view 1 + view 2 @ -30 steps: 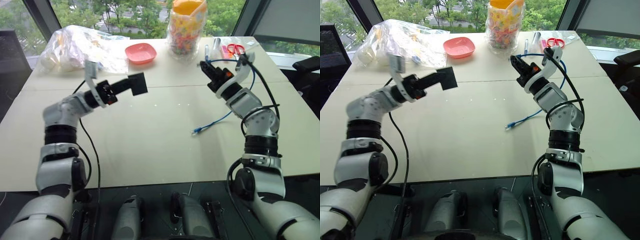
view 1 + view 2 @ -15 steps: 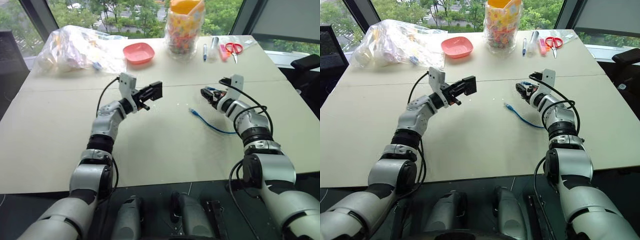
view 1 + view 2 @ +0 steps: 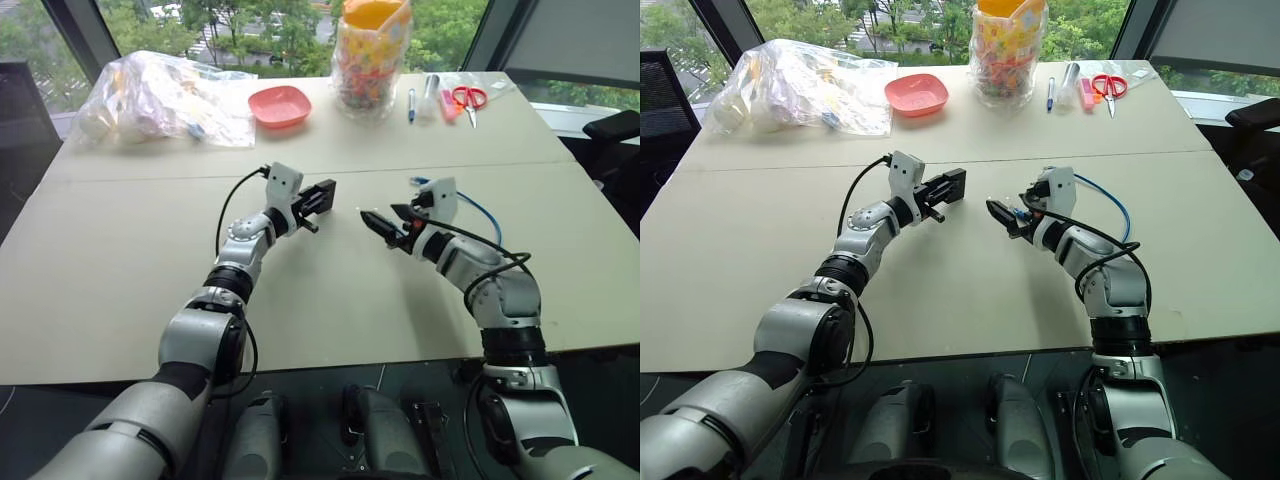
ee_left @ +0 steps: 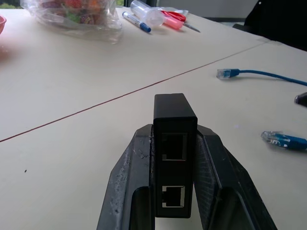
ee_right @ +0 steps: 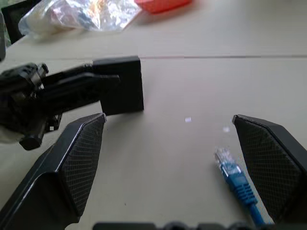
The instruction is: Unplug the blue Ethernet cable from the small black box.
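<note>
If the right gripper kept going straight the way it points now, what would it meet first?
Probably the small flat black box clamped in the left gripper; depth is uncertain. The right gripper is open, the blue cable plug lying between its fingers.

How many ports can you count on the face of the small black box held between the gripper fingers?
2. On the small black box clamped in the left gripper, one port sits above the other on its narrow face, both unplugged. Other faces are hidden and may have more.

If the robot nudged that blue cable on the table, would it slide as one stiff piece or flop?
Probably flop: the blue Ethernet cable is thin and lies in a loose curve. It likely weighs little, so its clear plug end would probably just drag along.
</note>
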